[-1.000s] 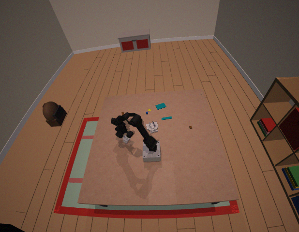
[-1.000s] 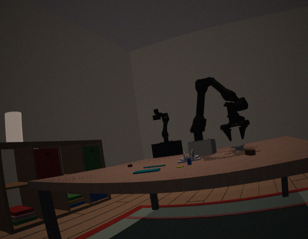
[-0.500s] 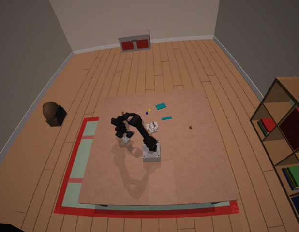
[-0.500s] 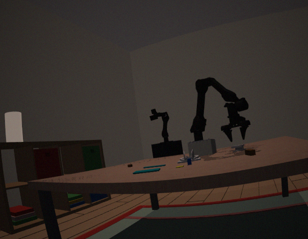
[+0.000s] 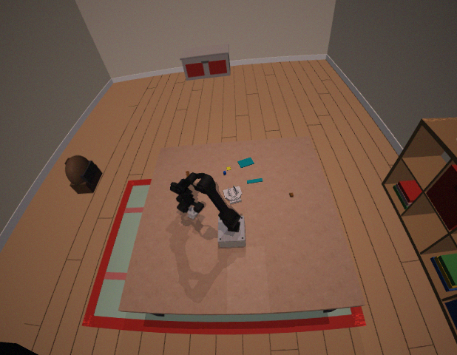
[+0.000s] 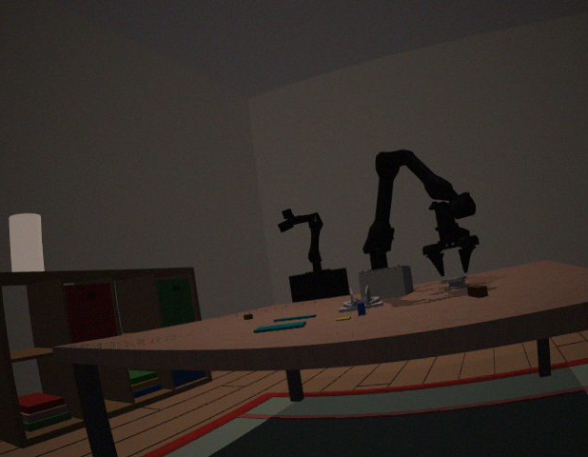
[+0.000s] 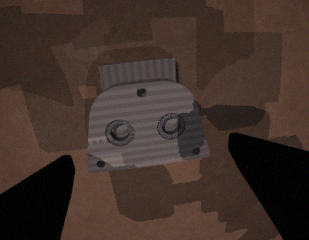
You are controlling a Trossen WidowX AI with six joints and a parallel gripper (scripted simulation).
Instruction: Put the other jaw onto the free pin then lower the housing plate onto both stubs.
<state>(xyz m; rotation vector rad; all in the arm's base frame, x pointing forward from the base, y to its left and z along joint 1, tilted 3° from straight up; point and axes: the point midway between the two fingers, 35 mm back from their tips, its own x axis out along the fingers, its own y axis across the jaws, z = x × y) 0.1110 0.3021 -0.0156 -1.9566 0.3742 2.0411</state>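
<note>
The grey housing plate (image 5: 191, 213) (image 6: 453, 282) (image 7: 144, 110) lies on the table, left of the arm's base in the top view. In the wrist view it shows two round rings, three small dark holes and a ribbed block along its far edge. My gripper (image 5: 189, 208) (image 6: 454, 273) (image 7: 153, 152) is open and empty, pointing down just above the plate, with a finger to either side. The pale gripper base (image 5: 232, 194) (image 6: 361, 305) stands apart with two jaws upright on it. Whether their teeth mesh is too small to tell.
Near the pale base are a blue piece (image 5: 224, 173) (image 6: 361, 308), a yellow star (image 5: 228, 168) (image 6: 343, 318) and two teal slabs (image 5: 245, 163) (image 5: 254, 180). A brown block (image 6: 477, 290) sits near the housing plate, another (image 5: 290, 194) (image 6: 247, 316) at the far side.
</note>
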